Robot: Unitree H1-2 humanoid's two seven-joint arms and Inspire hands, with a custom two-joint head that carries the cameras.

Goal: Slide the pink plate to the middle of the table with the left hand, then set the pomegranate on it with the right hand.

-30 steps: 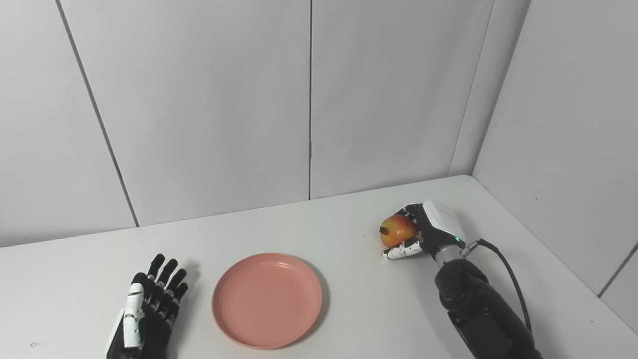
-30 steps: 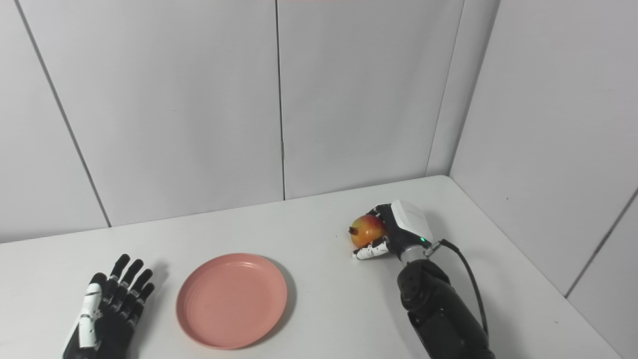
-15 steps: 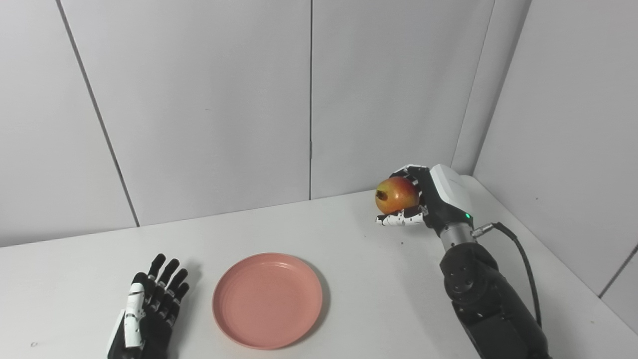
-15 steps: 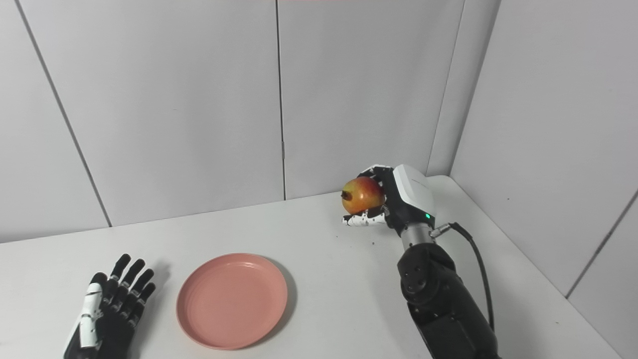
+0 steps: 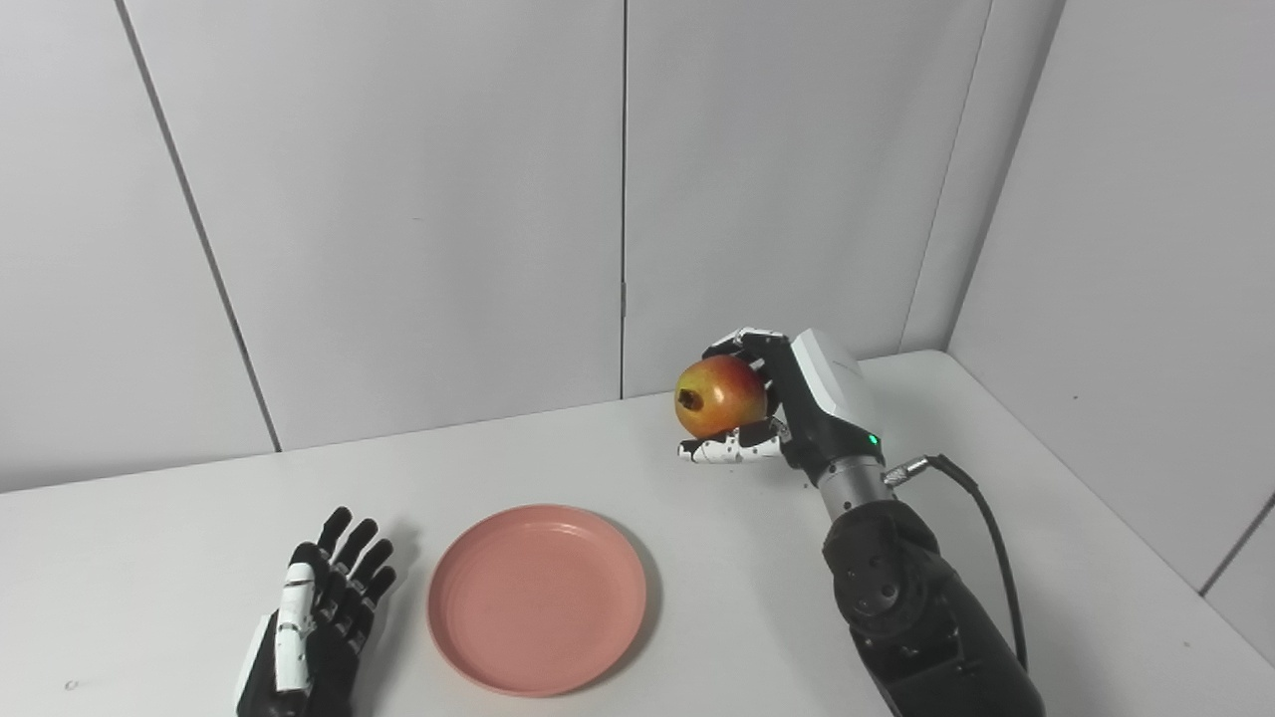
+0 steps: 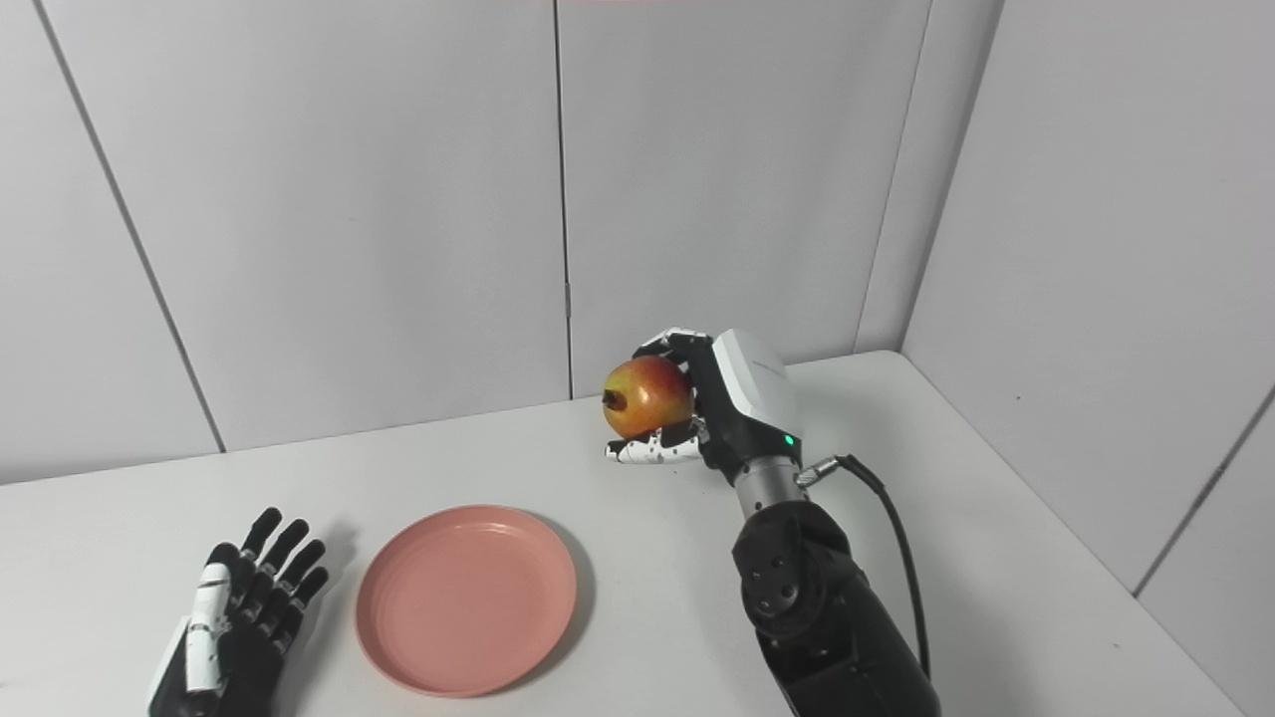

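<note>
Right hand (image 5: 797, 403), right of frame centre, holds the pomegranate (image 5: 721, 396) above the table (image 5: 996, 428), fingers curled over it and thumb under; pink plate (image 5: 538, 597), lower centre, holds nothing; left hand (image 5: 319, 627) is held thumb side up beside it, fingers extended.

two head-mounted cameras, side by side, look down and forward across the white table (image 5: 697, 558) toward the grey wall panels (image 5: 418, 199) and the far right corner. both frame the same scene at middle range: arms entering from the bottom edge, the pink plate (image 6: 466, 598) near the lower centre. the right eye view sits slightly rightward, shifting everything left.
</note>
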